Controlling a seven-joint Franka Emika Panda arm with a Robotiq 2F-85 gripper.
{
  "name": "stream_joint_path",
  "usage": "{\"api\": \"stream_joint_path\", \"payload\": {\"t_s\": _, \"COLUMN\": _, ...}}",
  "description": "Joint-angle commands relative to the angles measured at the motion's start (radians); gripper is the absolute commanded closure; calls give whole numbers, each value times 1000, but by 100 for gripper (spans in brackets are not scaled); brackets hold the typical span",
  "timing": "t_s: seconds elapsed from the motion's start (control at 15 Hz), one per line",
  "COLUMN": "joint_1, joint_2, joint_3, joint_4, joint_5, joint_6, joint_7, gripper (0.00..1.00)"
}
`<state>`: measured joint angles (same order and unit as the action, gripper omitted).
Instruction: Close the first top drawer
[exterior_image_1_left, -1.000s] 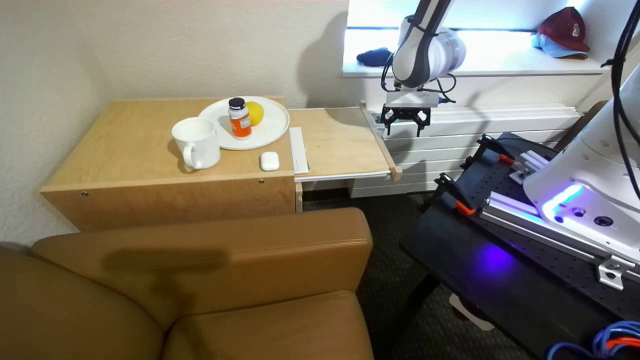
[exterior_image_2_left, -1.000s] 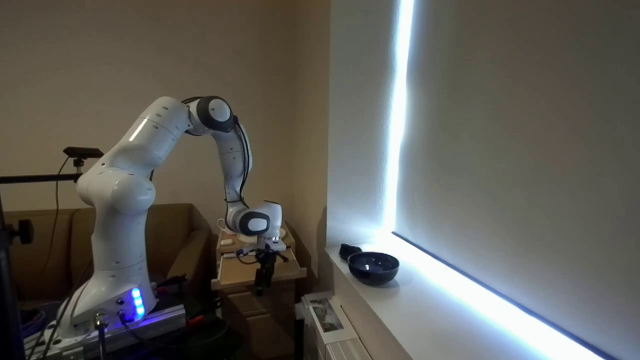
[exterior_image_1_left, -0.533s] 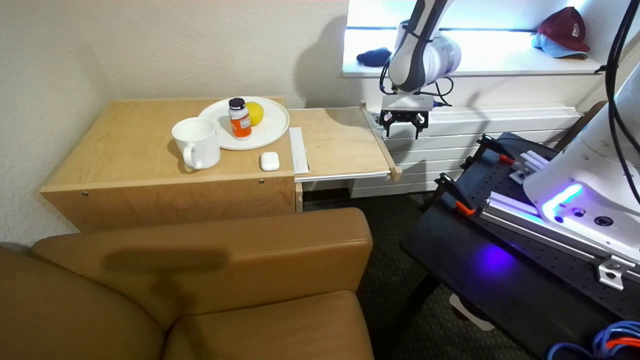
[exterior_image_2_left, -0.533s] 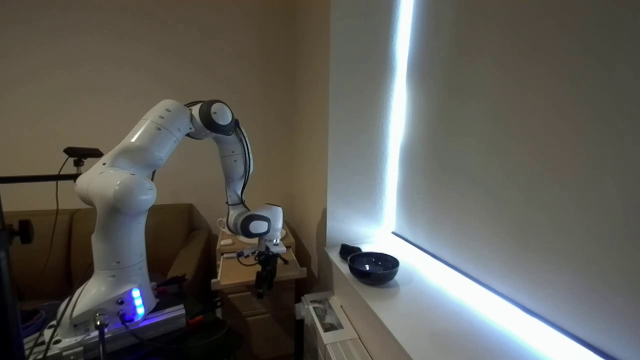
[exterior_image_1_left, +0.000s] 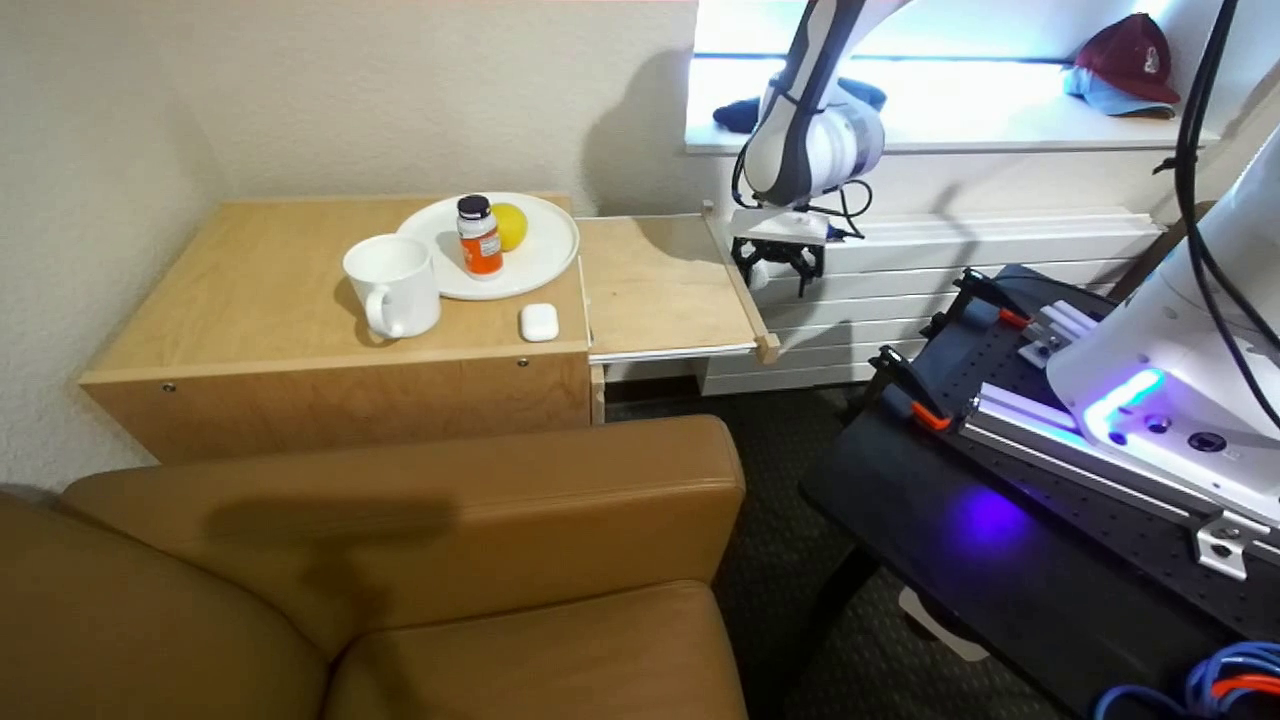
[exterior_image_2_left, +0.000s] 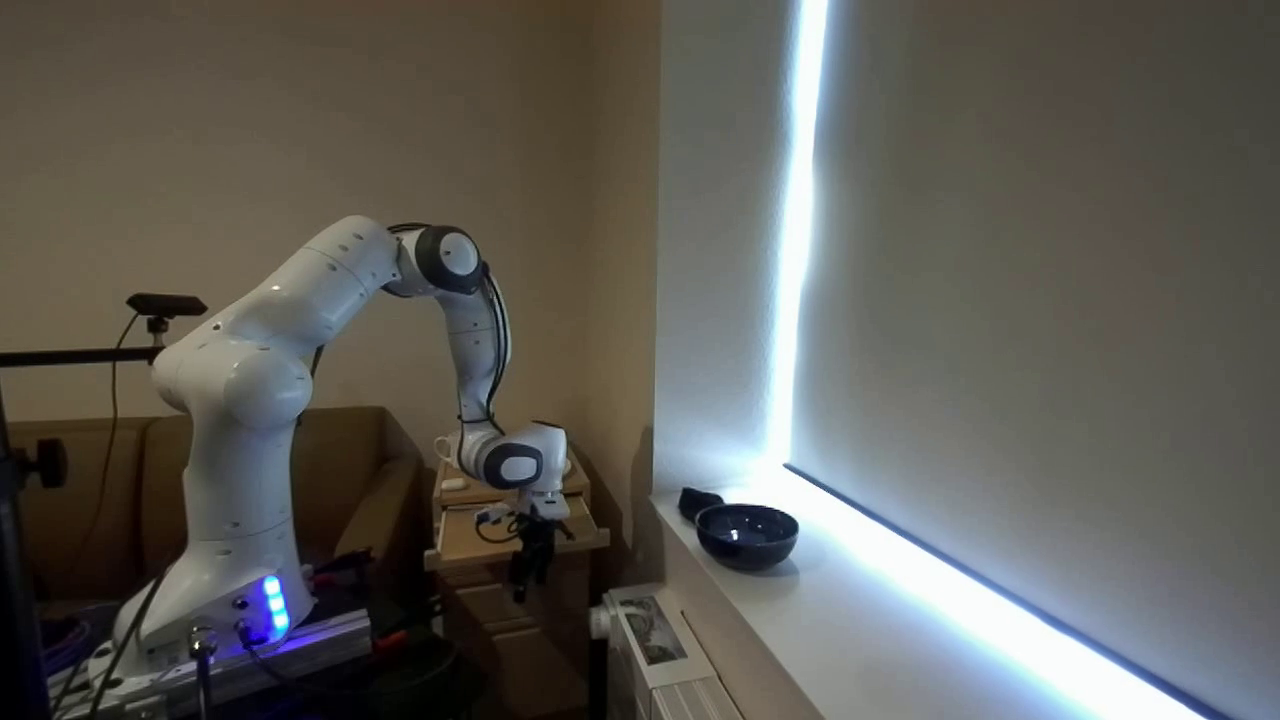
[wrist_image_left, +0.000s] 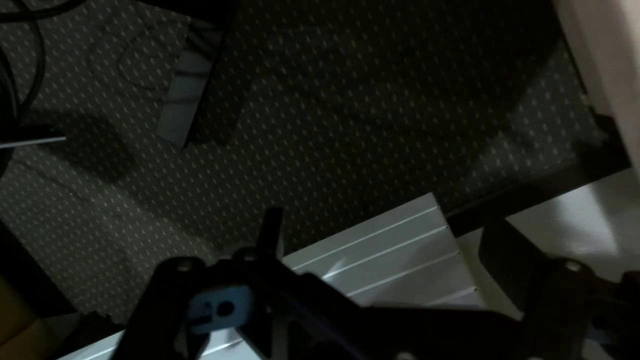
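Note:
The first top drawer (exterior_image_1_left: 670, 285) is a shallow light-tan wooden drawer, pulled partly out of the low wooden cabinet (exterior_image_1_left: 280, 270). It also shows in an exterior view (exterior_image_2_left: 465, 545) behind the gripper. My gripper (exterior_image_1_left: 774, 280) points down just outside the drawer's front edge, toward its wall-side end. Its nearer finger seems to touch the front's outer face. In the wrist view the gripper (wrist_image_left: 387, 242) has its fingers wide apart with nothing between them. A pale wooden edge (wrist_image_left: 612, 65), likely the drawer front, shows at the right there.
On the cabinet stand a white mug (exterior_image_1_left: 393, 287), a white plate (exterior_image_1_left: 545, 262) with a bottle (exterior_image_1_left: 481, 245) and a yellow ball-shaped thing, and a small white case (exterior_image_1_left: 539, 322). A white slatted radiator (exterior_image_1_left: 960, 265) lies behind the gripper. A brown sofa (exterior_image_1_left: 450, 490) borders the cabinet.
My gripper has moved toward the cabinet and slightly down. The drawer has slid a little inward, and the white strip inside it has gone out of sight under the cabinet top.

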<state>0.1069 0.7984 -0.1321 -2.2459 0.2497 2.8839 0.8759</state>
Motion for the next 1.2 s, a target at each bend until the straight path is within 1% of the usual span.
{"api": "stream_joint_path", "payload": {"t_s": 0.0, "joint_1": -113, "joint_2": -34, "joint_3": 169, "joint_4": 39, "joint_5": 50, "joint_6": -20, "joint_7": -141, "gripper": 0}}
{"api": "stream_joint_path", "payload": {"t_s": 0.13, "joint_1": -124, "joint_2": -52, "joint_3": 240, "joint_4": 57, "joint_5": 64, "joint_6": -38, "joint_7": -207, "gripper": 0}}
{"api": "stream_joint_path", "payload": {"t_s": 0.27, "joint_1": -82, "joint_2": -76, "joint_3": 274, "joint_4": 77, "joint_5": 59, "joint_6": -64, "joint_7": -250, "gripper": 0}}
{"api": "stream_joint_path", "payload": {"t_s": 0.4, "joint_1": -26, "joint_2": -101, "joint_3": 286, "joint_4": 98, "joint_5": 41, "joint_6": -104, "joint_7": -284, "gripper": 0}}
{"api": "stream_joint_path", "payload": {"t_s": 0.47, "joint_1": 11, "joint_2": -110, "joint_3": 277, "joint_4": 110, "joint_5": 35, "joint_6": -120, "joint_7": -283, "gripper": 0}}
{"api": "stream_joint_path", "payload": {"t_s": 0.53, "joint_1": 33, "joint_2": -119, "joint_3": 278, "joint_4": 123, "joint_5": 33, "joint_6": -135, "joint_7": -294, "gripper": 0}}
{"api": "stream_joint_path", "payload": {"t_s": 0.6, "joint_1": 63, "joint_2": -131, "joint_3": 262, "joint_4": 128, "joint_5": 31, "joint_6": -156, "joint_7": -283, "gripper": 0}}
{"api": "stream_joint_path", "payload": {"t_s": 0.67, "joint_1": 129, "joint_2": -147, "joint_3": 198, "joint_4": 127, "joint_5": 1, "joint_6": -193, "joint_7": -226, "gripper": 0}}
{"api": "stream_joint_path", "payload": {"t_s": 0.8, "joint_1": 197, "joint_2": -179, "joint_3": 109, "joint_4": 92, "joint_5": -71, "joint_6": -215, "joint_7": -188, "gripper": 0}}
{"api": "stream_joint_path", "payload": {"t_s": 0.87, "joint_1": 247, "joint_2": -193, "joint_3": 31, "joint_4": 66, "joint_5": -133, "joint_6": -237, "joint_7": -134, "gripper": 0}}
{"api": "stream_joint_path", "payload": {"t_s": 1.0, "joint_1": 290, "joint_2": -214, "joint_3": -68, "joint_4": 22, "joint_5": -236, "joint_6": -271, "joint_7": -63, "gripper": 0}}
{"api": "stream_joint_path", "payload": {"t_s": 1.07, "joint_1": 282, "joint_2": -227, "joint_3": -89, "joint_4": 1, "joint_5": -271, "joint_6": -286, "joint_7": -55, "gripper": 0}}
{"api": "stream_joint_path", "payload": {"t_s": 1.13, "joint_1": 241, "joint_2": -248, "joint_3": -75, "joint_4": -29, "joint_5": -280, "joint_6": -284, "joint_7": -97, "gripper": 0}}
